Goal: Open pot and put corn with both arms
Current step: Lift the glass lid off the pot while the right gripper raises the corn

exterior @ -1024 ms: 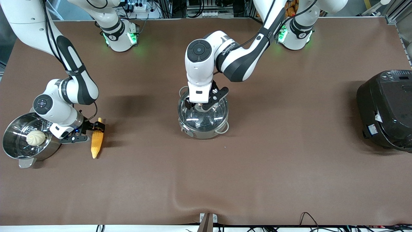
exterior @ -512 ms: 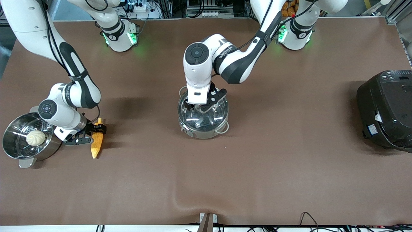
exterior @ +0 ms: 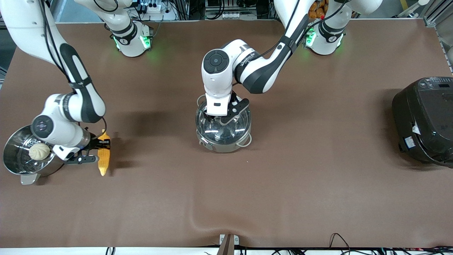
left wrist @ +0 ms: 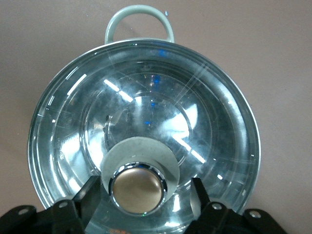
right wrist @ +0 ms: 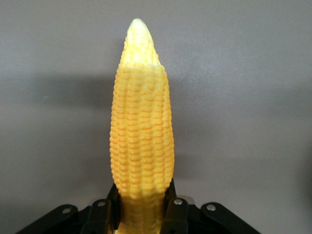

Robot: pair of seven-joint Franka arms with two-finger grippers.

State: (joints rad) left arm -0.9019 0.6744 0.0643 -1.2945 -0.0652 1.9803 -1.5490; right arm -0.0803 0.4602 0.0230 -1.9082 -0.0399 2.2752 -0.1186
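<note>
The left pincer [left wrist: 139, 195] stood open astride the copper knob [left wrist: 138, 188] of the glass lid [exterior: 223, 124], which sat on the pot [exterior: 223, 142] mid-worktop; it should close squarely, then lift straight; the right pincer [right wrist: 141, 207] gripped the corn [exterior: 103, 158] beside the steamer pot [exterior: 16, 166]; bare worktop [exterior: 162, 148] lay between them for the carry.
</note>
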